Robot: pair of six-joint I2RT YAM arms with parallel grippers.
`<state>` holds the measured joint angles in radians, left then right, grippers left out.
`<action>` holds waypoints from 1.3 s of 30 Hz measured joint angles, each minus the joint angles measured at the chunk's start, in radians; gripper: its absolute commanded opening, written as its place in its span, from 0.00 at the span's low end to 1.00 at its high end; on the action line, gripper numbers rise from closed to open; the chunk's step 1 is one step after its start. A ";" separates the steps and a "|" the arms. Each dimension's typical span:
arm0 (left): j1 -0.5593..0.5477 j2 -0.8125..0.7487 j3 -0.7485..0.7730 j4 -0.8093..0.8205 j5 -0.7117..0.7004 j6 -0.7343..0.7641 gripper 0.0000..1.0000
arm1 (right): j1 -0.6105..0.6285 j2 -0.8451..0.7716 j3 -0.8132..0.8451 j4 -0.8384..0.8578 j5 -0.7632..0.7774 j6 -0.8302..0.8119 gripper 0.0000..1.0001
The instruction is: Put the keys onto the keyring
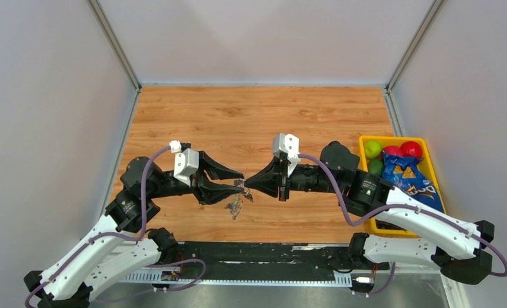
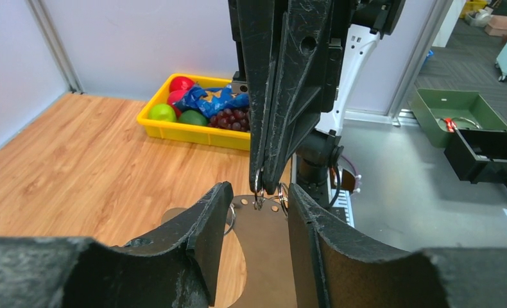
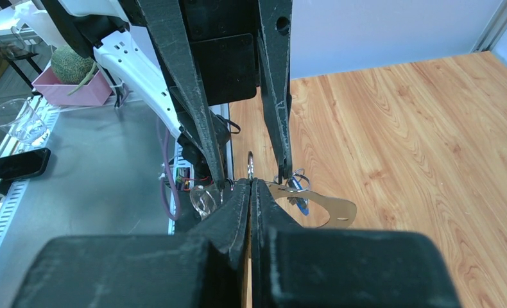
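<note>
fig. left and right grippers meeting tip to tip over the wooden table [image 1: 270, 115], seen from above and from both wrists.

(a) right gripper [image 3: 251, 184]: jaws pressed together with no visible gap, pinching a thin wire ring [image 3: 249, 160] that stands edge-up just above the tips.

(b) left gripper [image 1: 238, 180]: fingers well apart, straddling the right gripper's tip. nothing is clamped between them. whether either finger touches the metal cannot be told.

(c) keyring [image 3: 325, 208]: a flat, mirror-bright oval piece with small holes along its edge. it sits just beyond and beside the pinched ring, with further small rings and a tiny blue tag [image 3: 300, 205] at its near end. in the overhead view it shows only as a small dark cluster just below the two tips, and it hangs free above the wood. the keys cannot be picked out separately from the rings in any view.

handling, as judged: the parts are light, stiff and slippery. polished metal gives the pads little friction, so a hold on the thin wire is likely to pivot or slip. loose chain bits would swing with any jolt. the oval's flat faces offer the surest hold, pinched near the end that carries the rings, leaving the wire ring free for threading.
</note>
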<state>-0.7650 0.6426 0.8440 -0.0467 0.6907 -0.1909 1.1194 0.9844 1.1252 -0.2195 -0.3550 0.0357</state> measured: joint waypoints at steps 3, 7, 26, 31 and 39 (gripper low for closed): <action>0.000 0.000 0.000 0.004 0.000 -0.001 0.43 | 0.007 0.010 0.009 0.000 0.006 0.000 0.00; 0.000 0.000 0.000 0.012 0.000 -0.003 0.33 | 0.016 0.014 0.014 0.000 0.013 -0.001 0.00; 0.000 -0.008 -0.002 0.014 0.011 -0.004 0.00 | 0.033 0.006 0.015 -0.009 0.061 -0.013 0.00; 0.000 -0.008 -0.002 0.013 0.011 -0.003 0.00 | 0.038 0.006 0.015 -0.009 0.066 -0.016 0.00; -0.004 0.000 0.002 -0.002 -0.014 0.005 0.00 | 0.042 -0.002 0.014 -0.027 0.102 -0.016 0.11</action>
<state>-0.7692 0.6422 0.8463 -0.0483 0.6762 -0.1864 1.1618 0.9825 1.1389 -0.2466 -0.2527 0.0196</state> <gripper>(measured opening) 0.008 0.018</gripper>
